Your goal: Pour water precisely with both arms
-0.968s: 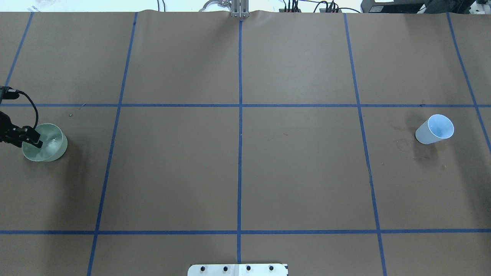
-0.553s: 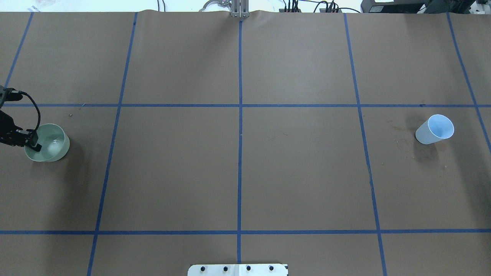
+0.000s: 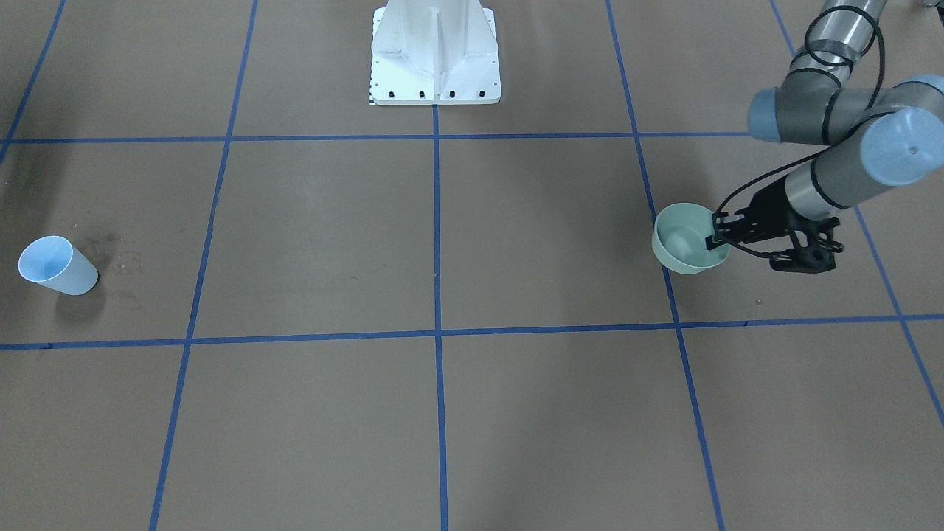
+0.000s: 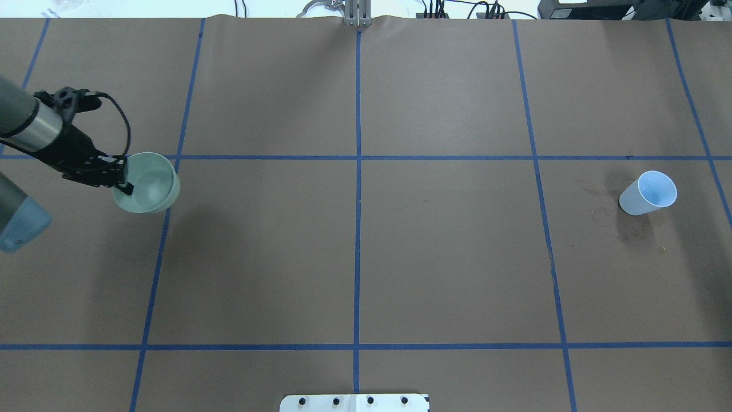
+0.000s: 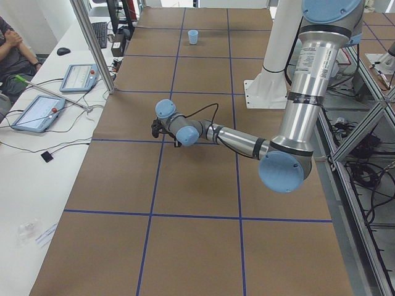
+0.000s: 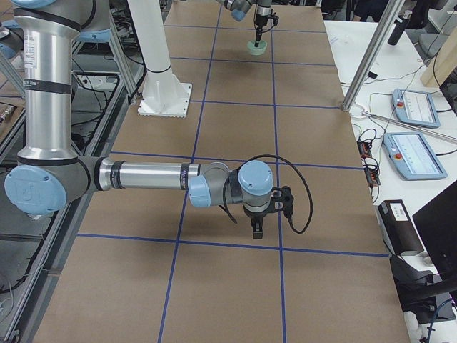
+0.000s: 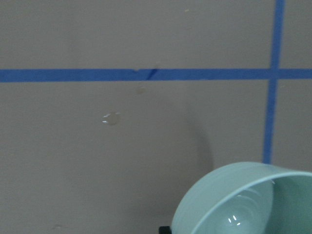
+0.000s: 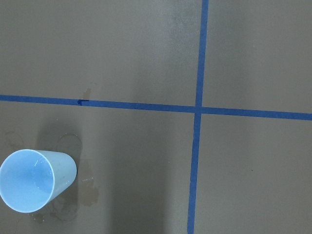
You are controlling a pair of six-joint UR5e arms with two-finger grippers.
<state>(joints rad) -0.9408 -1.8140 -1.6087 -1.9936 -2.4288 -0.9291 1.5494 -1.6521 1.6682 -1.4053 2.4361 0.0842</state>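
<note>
While left gripper [image 4: 124, 184] clamps rim of green bowl [image 4: 151, 184], right gripper [image 6: 255, 230] open and empty; blue cup [image 4: 648, 193] far

1. Counter [image 4: 446, 257]: brown paper cover, split into big squares by blue tape lines [image 4: 358, 229].
2. Pale blue cup [image 4: 647, 194] stands open end up on the robot's right side.
3. Wet rings and stains [image 8: 87, 192] just beside the cup's foot.
4. Small water drop [image 7: 112, 118] near a tape line.
5. White bolted pedestal base [image 3: 435, 55] at the robot-side edge.

The left arm [image 3: 826, 184] and right arm [image 6: 143, 175] are grey-silver tubes with pale blue joint caps [image 3: 903, 147], looping black cables [image 4: 129, 136] and a white bolted pedestal [image 3: 435, 51].
</note>
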